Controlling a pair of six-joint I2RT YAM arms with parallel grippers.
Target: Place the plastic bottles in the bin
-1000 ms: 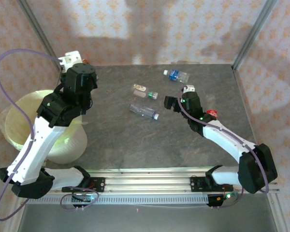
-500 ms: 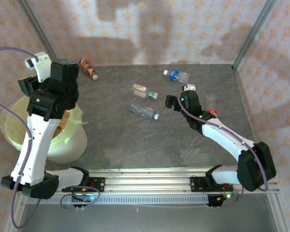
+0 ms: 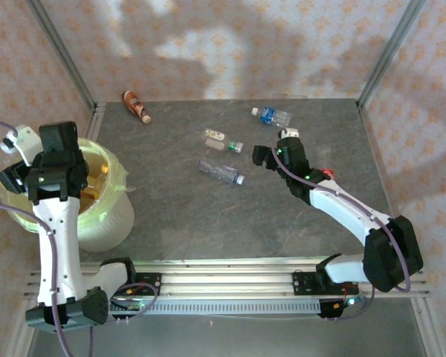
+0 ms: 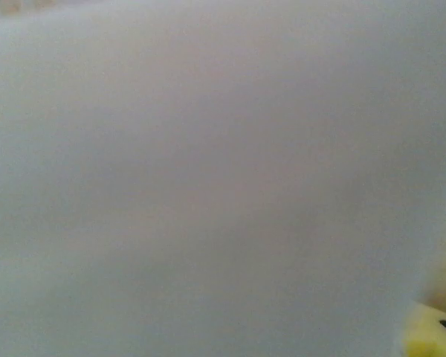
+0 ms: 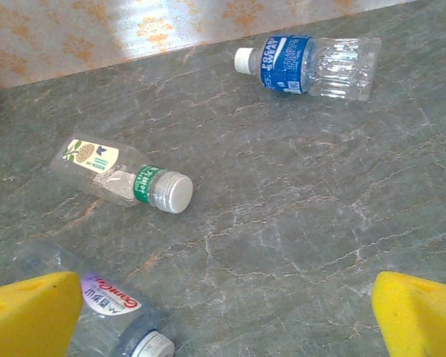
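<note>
Partly done: four plastic bottles (image 3: 221, 171) remaining on tabletop (image 3: 178, 216) right of bin (image 3: 111, 216). Right hand (image 5: 224, 316) wide open, empty; left hand (image 3: 13, 172) above bin, grip unclear.

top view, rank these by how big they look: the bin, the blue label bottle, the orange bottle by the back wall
1. bin: largest by far.
2. blue-label bottle and orange bottle: they look about the same size, too close to rank.

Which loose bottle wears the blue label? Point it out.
The white-capped bottle farthest in the right wrist view; the green-banded bottle and purple-labelled bottle show no blue.
</note>
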